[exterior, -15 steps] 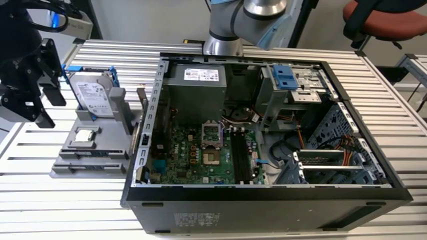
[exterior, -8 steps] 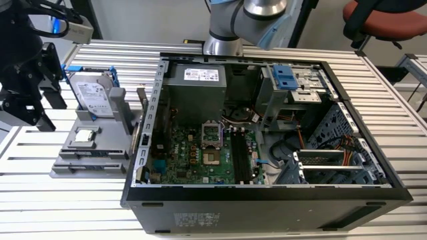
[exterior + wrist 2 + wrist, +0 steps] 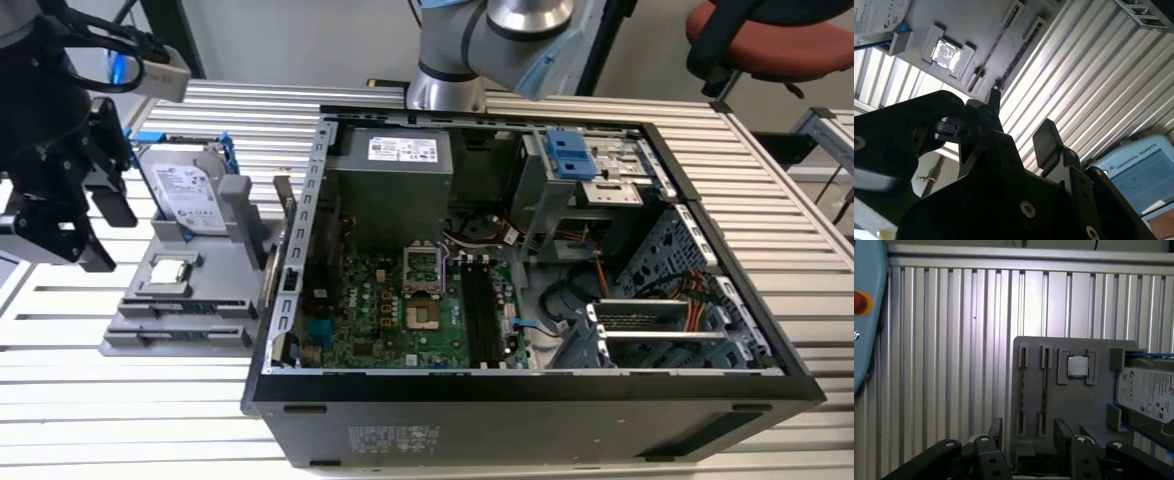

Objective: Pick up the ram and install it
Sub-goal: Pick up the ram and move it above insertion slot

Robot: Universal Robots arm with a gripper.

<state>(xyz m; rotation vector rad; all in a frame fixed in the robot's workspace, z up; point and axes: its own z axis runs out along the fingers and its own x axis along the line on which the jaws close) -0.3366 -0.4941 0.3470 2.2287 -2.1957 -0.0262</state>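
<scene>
The step in hand looks like the approach to the pick; the black two-fingered end effector (image 3: 1029, 434) hangs over the ribbed aluminium counter (image 3: 944, 365), its fingers (image 3: 996, 429) spread wide with nothing between them. In the first wrist view the ram (image 3: 1044, 390), a long thin dark-green circuit-board stick, stands on edge in a slot of the flat grey parts holder (image 3: 1094, 405), near a small square silver processor chip (image 3: 1077, 366); it is untouched. In the exterior view the holder sits at the frame's left, and the open black computer case (image 3: 534, 385) at centre; nothing is installed yet. By my reading, the pick calls for setting the fingers squarely across the stick's thin edge, one on each flat face.
</scene>
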